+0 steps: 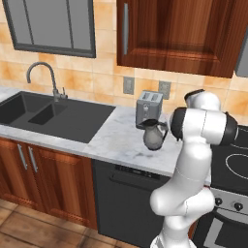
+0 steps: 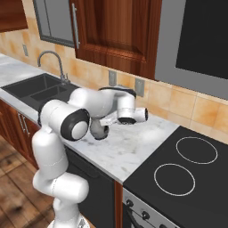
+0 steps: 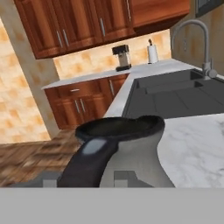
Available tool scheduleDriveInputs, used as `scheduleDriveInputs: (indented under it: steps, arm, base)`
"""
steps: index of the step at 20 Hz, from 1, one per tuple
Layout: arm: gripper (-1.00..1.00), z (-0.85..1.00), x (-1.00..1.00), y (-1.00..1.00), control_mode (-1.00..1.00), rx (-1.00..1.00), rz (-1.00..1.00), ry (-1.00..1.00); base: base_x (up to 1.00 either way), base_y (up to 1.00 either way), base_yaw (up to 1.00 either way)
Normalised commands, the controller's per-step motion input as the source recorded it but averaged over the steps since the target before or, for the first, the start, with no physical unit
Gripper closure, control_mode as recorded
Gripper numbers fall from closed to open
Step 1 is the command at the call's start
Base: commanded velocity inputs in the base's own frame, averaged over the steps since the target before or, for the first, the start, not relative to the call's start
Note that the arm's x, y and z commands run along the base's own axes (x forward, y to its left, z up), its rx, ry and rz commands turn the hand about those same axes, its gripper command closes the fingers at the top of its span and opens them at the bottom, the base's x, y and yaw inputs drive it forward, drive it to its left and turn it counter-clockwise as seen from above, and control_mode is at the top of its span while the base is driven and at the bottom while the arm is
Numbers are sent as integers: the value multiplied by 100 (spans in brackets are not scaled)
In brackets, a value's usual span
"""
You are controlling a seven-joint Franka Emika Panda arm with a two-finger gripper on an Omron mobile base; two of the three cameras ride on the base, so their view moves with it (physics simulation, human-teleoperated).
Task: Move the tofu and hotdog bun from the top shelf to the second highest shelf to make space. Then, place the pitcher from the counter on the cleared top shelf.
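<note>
Light grey-white marbled desk (image 1: pixel 116 138) over reddish wood cabinets, carrying a black sink (image 1: pixel 53 116) and a boxy silver toaster (image 1: pixel 148 107). Pot-bellied mottled grey pitcher (image 1: pixel 154 136) with dark rim and dark curved handle: held slightly tilted above the desk, just in front of the toaster, already lifted. Gripper (image 3: pixel 109 177): at the pitcher's handle side, its light grey finger tips flanking the handle in the hand view and narrowed onto it, holding the pitcher. Fridge shelves and food pieces: unsighted, so the first stage cannot be judged. Remaining: carry the pitcher to the top shelf.
</note>
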Motion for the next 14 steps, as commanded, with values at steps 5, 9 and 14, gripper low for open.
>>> scheduleDriveInputs:
  steps: [5,9,14]
  arm:
    - [100,11,-53,43,-100,-1,0,-7]
    - [100,29,-70,47,-100,-2,-1,-7]
    - [100,66,-68,37,-100,-5,-13,-1]
  base:
    - [0,0,0]
    - [0,0,0]
    - [0,0,0]
